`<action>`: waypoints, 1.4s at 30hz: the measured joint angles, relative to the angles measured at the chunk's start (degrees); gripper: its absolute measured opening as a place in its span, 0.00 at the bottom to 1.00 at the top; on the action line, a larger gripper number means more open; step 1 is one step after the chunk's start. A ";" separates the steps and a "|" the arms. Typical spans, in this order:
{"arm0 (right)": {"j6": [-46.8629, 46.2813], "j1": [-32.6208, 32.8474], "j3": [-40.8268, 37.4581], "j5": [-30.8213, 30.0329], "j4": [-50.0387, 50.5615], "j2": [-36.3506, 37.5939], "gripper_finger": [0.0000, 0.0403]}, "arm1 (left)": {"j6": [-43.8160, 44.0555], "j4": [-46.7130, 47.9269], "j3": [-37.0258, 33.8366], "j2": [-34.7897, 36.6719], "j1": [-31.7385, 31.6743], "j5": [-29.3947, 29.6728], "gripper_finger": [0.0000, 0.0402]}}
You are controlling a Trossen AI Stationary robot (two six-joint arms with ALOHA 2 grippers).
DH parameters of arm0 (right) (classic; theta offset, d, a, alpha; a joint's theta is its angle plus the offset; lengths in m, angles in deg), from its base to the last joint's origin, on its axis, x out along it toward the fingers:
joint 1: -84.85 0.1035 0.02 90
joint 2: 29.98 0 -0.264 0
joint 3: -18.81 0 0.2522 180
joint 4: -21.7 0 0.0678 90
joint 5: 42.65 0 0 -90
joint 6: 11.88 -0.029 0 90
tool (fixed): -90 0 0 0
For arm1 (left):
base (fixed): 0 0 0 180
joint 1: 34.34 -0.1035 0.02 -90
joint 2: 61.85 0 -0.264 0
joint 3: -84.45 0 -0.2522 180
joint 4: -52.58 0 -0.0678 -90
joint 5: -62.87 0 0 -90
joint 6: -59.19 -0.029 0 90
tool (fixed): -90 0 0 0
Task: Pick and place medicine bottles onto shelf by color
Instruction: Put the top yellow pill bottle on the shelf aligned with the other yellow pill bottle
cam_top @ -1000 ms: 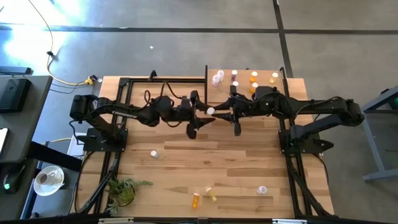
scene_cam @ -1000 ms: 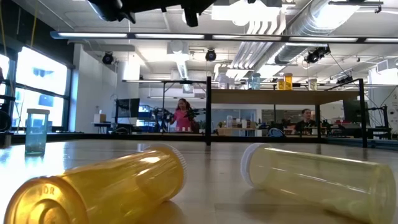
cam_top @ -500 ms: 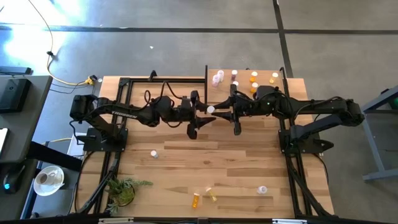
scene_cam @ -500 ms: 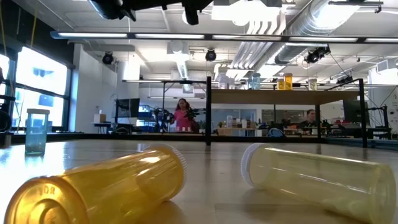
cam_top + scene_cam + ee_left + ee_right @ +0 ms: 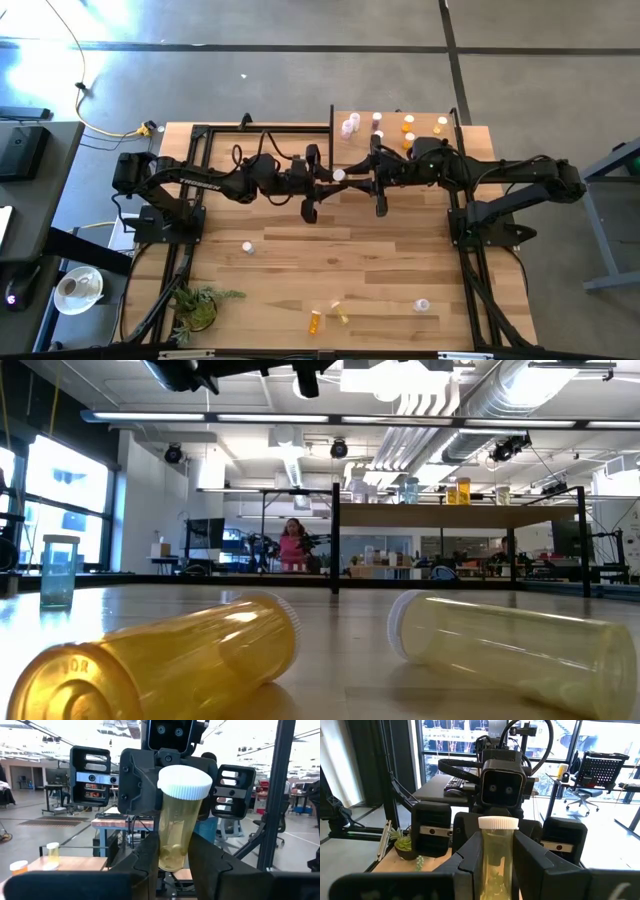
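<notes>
1. Behind the plank counter [image 5: 330, 255] lies a bright hall of desks, ducts and windows.
2. Above mid-counter the left tool [image 5: 327, 186] and right tool [image 5: 352, 180] meet tip to tip, both clamped on one yellowish bottle [image 5: 340, 177] with a white cap.
3. In the left wrist view the bottle [image 5: 180, 817] stands tilted between that tool's fingers [image 5: 145, 855]; the right wrist view shows it [image 5: 496, 852] upright.
4. Capped bottles stand on the shelf [image 5: 392, 150] at the far right corner.
5. Near the low camera an orange bottle [image 5: 170, 660] lies beside a yellow one [image 5: 510, 645]; its base bears raised letters, perhaps "VOR".
</notes>
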 joint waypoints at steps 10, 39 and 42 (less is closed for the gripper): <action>-0.02 0.00 0.00 -2.43 2.42 0.00 0.28 | 0.05 1.86 -0.07 0.02 0.00 -0.11 0.20; -3.94 -0.07 0.02 -5.83 33.06 4.42 0.56 | 0.48 22.10 0.00 -5.35 3.76 5.44 0.20; -3.99 -0.07 0.02 -2.94 32.85 3.79 0.56 | 0.86 18.54 0.00 -8.36 4.25 6.00 0.20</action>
